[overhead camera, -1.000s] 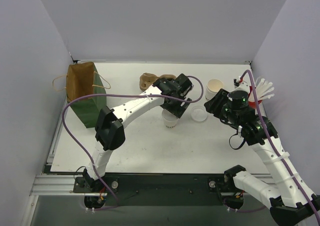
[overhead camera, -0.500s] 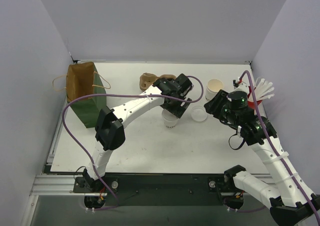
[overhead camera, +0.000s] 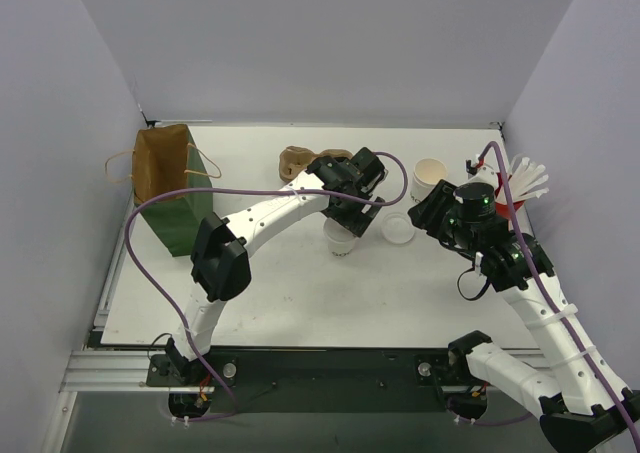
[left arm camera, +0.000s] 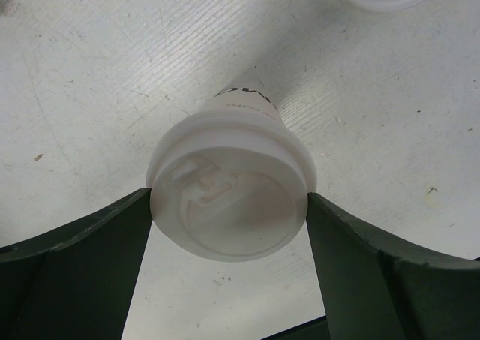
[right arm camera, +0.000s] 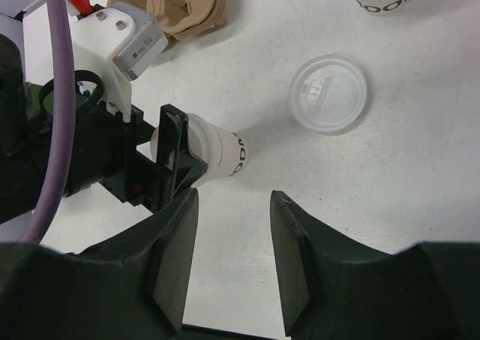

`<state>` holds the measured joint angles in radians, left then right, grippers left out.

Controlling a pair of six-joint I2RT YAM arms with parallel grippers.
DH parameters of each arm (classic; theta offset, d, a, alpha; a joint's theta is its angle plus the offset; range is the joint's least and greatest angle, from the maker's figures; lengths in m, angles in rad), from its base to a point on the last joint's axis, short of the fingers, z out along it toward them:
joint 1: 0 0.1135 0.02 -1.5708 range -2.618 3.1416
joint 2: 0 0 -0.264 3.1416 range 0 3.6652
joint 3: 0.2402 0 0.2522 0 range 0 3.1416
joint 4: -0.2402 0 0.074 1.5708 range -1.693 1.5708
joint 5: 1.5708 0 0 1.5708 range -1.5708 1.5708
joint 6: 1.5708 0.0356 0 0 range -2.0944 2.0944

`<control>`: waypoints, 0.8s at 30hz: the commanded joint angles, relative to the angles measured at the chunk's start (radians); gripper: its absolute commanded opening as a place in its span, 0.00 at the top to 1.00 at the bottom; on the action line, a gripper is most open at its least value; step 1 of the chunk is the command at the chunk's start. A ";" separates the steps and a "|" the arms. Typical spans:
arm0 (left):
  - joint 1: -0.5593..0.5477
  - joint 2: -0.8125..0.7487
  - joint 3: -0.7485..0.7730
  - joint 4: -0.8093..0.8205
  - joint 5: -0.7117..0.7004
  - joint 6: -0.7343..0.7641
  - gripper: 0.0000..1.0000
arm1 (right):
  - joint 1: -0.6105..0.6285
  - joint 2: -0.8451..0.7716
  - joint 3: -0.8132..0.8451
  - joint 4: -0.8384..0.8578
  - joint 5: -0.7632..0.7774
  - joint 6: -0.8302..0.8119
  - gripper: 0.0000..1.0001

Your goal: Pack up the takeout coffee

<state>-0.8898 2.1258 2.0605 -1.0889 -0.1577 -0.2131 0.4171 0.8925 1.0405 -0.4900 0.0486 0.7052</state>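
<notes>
Takeout coffee point(left arm camera: 229, 205): seen upright on the desk point(overhead camera: 300, 293) with its white lid on, right between the fingers of the left end effector point(left arm camera: 229, 196).
Left end effector: spread wide, and there it is, both fingers point(left arm camera: 82, 280) beside the lid's rim, one on each side, but the takeout coffee is not gripped.
Right end effector point(right arm camera: 234, 197): hung above the desk just to the right of the takeout coffee. Its fingers are partly apart and nothing is held between them.
Loose lid point(right arm camera: 328, 94): laid flat on the desk, beyond the right end effector's fingertips and a little to their right. It is near the left end effector but apart from it.
Open cup point(overhead camera: 428, 178): white with a tan inside, stood upright farther beyond the right end effector.
Red cup point(overhead camera: 515, 188): filled with white straws, found to the right of the right end effector.
Tan moulded piece point(overhead camera: 297, 159): laid just behind the left end effector.
Paper bag point(overhead camera: 170, 188): green, stood open, well apart to the left of the left end effector.
</notes>
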 commanded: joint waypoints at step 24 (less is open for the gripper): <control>0.009 -0.010 0.003 0.041 0.009 0.017 0.04 | -0.008 -0.001 0.000 -0.002 0.016 -0.013 0.61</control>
<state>-0.8883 2.1262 2.0605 -1.0866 -0.1566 -0.2020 0.4152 0.8925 1.0405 -0.4904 0.0486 0.7052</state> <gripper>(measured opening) 0.953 0.389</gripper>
